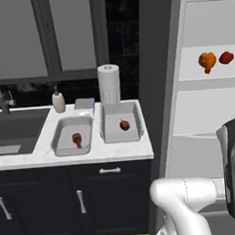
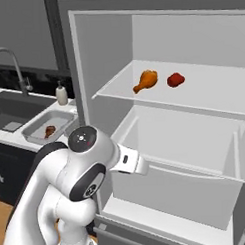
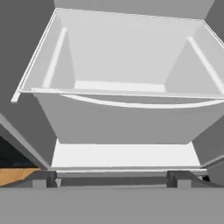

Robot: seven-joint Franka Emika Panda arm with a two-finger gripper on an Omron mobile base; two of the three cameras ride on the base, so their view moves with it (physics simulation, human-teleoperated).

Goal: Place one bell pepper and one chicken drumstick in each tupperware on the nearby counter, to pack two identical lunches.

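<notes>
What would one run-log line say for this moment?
fingers: open, empty | left tupperware: drumstick | right tupperware: pepper | fridge shelf: drumstick, pepper

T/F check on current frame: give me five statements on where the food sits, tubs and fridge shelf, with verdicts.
1. The left tupperware holds a brown chicken drumstick. True.
2. The right tupperware holds a drumstick and a pepper. False: it holds one dark bell pepper alone.
3. An orange drumstick lies on the fridge shelf. True.
4. The red pepper sits in the fridge drawer. False: it lies on the shelf, beside the orange drumstick.
5. Both tubs stand on the counter. True.
</notes>
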